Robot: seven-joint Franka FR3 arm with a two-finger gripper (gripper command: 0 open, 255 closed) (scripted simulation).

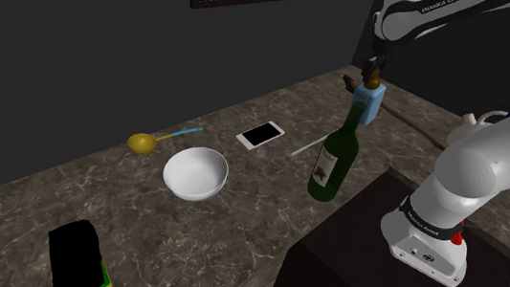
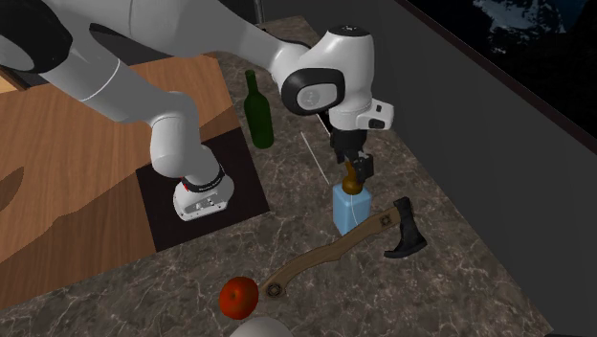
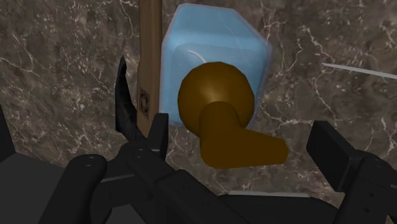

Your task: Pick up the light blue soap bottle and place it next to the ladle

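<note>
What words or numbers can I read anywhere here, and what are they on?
"FRANKA EMIKA": dark letters on the arm's upper link, cut by the picture's edge, barely legible.
Dark lettering on the arm's lower link: too small to read.
The green bottle, phone and soap bottle: no readable text.
The axe handle: a small square mark, no letters.

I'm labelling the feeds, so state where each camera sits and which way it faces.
Shoulder view: beside the stand, looking down along the counter; the white arm shows.
Second exterior view: high beyond the soap bottle, facing back toward the stand; arm and gripper show.
Wrist view: on the hand, looking down onto the soap bottle; two open fingers show.
Shared: both exterior views hold the green bottle.
</note>
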